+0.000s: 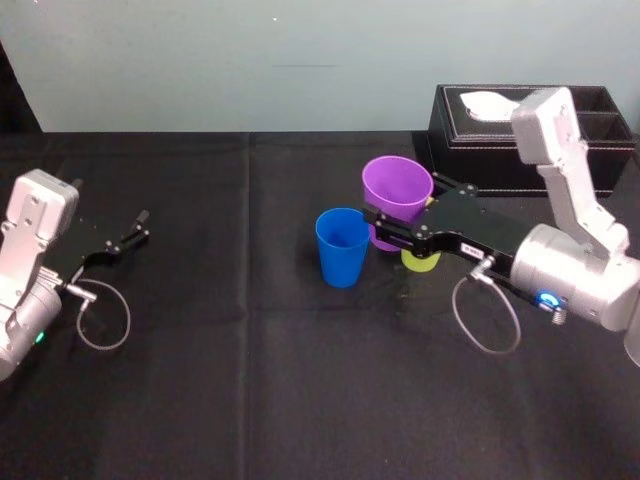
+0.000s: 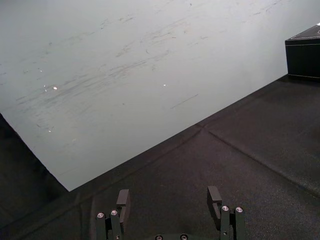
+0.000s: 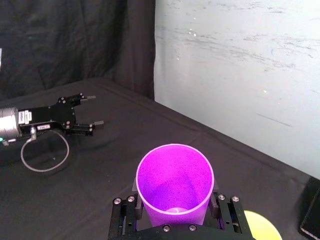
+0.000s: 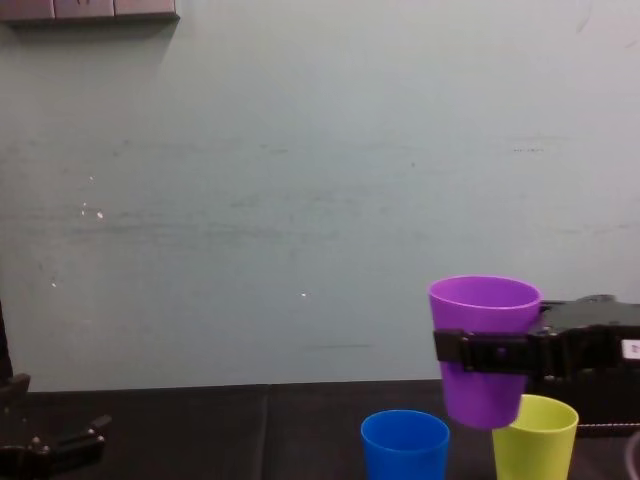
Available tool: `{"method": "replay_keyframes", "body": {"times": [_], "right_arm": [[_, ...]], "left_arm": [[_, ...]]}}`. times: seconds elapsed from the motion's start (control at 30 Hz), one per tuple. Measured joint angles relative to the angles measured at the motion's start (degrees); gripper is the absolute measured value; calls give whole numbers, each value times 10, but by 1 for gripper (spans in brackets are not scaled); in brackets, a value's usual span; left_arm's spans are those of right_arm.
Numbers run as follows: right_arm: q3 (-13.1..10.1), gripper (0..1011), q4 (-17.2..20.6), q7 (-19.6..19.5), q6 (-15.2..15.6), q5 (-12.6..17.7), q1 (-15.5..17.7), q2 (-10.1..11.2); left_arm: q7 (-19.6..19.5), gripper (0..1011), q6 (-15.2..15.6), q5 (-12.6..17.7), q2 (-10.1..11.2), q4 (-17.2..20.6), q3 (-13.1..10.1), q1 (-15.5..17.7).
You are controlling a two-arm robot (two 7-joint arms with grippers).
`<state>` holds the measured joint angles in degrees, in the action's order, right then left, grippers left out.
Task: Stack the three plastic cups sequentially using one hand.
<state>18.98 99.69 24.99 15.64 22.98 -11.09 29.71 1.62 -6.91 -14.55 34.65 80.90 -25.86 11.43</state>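
One purple cup (image 1: 397,183) aloft, right gripper (image 1: 392,222) clasping

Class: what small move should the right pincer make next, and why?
Probably slide the right pincer leftward until the purple cup hangs over the blue cup. It is gripped clear of the table; the blue cup stands upright, open-mouthed, beside it; the yellow-green cup sits partly under the pincer. The left pincer rests open, far left.
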Motion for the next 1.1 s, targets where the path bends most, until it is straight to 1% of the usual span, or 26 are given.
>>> {"method": "replay_keyframes", "body": {"times": [0.13,0.17,0.23,0.43,0.57,0.87,1.1], "right_arm": [[19,734,-31,6,-3,2,-33,-10],[19,734,-31,6,-3,2,-33,-10],[30,734,-52,11,-17,1,-50,-17],[48,735,-94,16,-39,0,-78,-32],[56,735,-110,19,-47,0,-88,-37],[69,735,-136,21,-57,0,-99,-44],[76,735,-147,24,-62,-1,-102,-46]], "left_arm": [[0,1011,0,0,0,0,0,0],[0,1011,0,0,0,0,0,0],[0,1011,0,0,0,0,0,0],[0,1011,0,0,0,0,0,0],[0,1011,0,0,0,0,0,0],[0,1011,0,0,0,0,0,0],[0,1011,0,0,0,0,0,0]]}}
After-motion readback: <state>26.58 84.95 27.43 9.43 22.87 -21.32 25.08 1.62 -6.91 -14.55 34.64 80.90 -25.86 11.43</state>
